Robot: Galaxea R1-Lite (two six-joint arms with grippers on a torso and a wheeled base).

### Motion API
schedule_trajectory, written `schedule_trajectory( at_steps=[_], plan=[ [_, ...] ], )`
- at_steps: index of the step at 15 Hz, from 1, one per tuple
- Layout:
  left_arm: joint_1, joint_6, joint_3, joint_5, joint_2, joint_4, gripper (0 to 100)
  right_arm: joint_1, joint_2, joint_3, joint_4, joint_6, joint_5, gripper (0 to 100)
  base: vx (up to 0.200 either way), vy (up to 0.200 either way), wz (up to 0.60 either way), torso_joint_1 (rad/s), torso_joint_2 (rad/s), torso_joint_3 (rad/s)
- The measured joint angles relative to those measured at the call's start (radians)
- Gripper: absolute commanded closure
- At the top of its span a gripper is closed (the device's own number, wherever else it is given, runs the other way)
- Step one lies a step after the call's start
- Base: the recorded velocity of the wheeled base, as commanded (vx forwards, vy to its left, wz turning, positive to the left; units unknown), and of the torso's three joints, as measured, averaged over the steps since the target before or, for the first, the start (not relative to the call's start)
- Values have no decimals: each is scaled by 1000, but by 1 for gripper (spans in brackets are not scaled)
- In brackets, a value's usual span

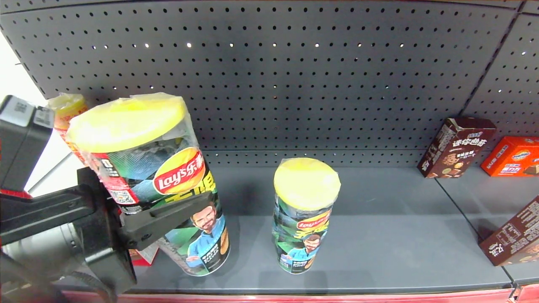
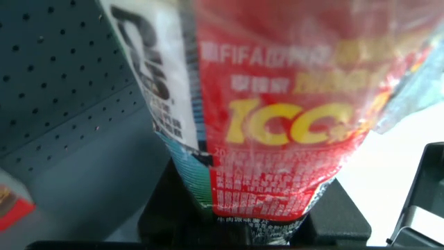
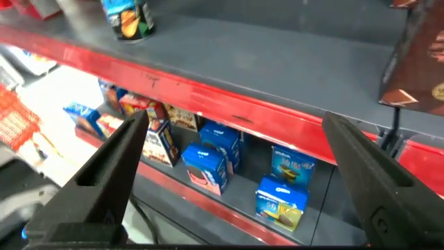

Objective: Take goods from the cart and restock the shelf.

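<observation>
At the shelf's (image 1: 400, 235) left end, we hold a can (image 1: 139, 139).
Our left claw (image 1: 164, 202) clamps it, tilted, near the front edge; bare shelf lies between a second can (image 1: 305, 214) and boxes (image 1: 457, 147); right claw (image 3: 236, 121) gapes.

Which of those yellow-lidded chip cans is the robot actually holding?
The nearest chip can, on the left, clamped in the left gripper. The middle chip can stands free on the shelf, with nothing gripping it.

The left canister (image 1: 147, 168) and centre canister (image 1: 305, 214) have yellow lids over green, blue and red print; the shelf (image 1: 379, 235) and perforated pegboard (image 1: 294, 84) are dark grey, alongside a brown box (image 1: 457, 147) and an orange box (image 1: 511, 155).
</observation>
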Motion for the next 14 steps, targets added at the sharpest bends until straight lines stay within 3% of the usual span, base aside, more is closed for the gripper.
schedule_trajectory(
  at_steps=[3, 14],
  plan=[
    [44, 3, -76, -79, 72, -2, 100, 19, 0, 3, 0, -8, 1, 0, 0, 0, 0, 0, 0, 0],
    [85, 11, -129, -101, 212, -12, 100, 24, 0, 5, 1, -8, 1, 0, 0, 0, 0, 0, 0, 0]
  ],
)
